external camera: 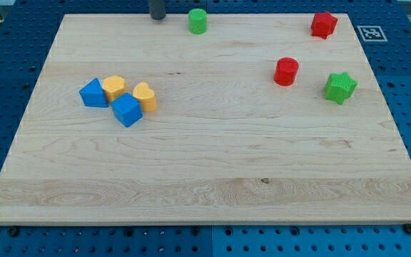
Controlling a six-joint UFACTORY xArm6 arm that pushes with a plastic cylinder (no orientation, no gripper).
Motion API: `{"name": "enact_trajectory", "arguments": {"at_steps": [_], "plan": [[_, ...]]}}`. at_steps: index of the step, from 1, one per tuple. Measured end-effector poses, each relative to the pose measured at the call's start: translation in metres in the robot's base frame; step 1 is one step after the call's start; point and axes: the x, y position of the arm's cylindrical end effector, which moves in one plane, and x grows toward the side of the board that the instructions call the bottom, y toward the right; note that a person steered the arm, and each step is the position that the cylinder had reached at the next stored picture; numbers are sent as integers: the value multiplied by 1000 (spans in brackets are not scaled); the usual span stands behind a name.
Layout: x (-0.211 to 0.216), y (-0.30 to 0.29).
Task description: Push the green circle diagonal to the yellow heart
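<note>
The green circle (198, 21) stands near the view's top edge of the wooden board (212, 164), a little left of centre. The yellow heart (145, 96) lies at the left, in a cluster with a yellow hexagon (113, 88) and two blue blocks (93, 93) (127, 110). My tip (157, 18) is at the view's top, just left of the green circle, with a small gap between them, and far above the cluster.
A red cylinder (287, 71) and a green star (340, 87) sit at the right. A red star-like block (323, 24) is at the top right corner. Blue pegboard surrounds the board, with a marker tag (371, 33) at the top right.
</note>
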Motion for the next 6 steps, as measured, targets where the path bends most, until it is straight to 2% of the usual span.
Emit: {"name": "enact_trajectory", "arguments": {"at_steps": [1,4,6], "plan": [[0,46],[10,34],[25,58]]}}
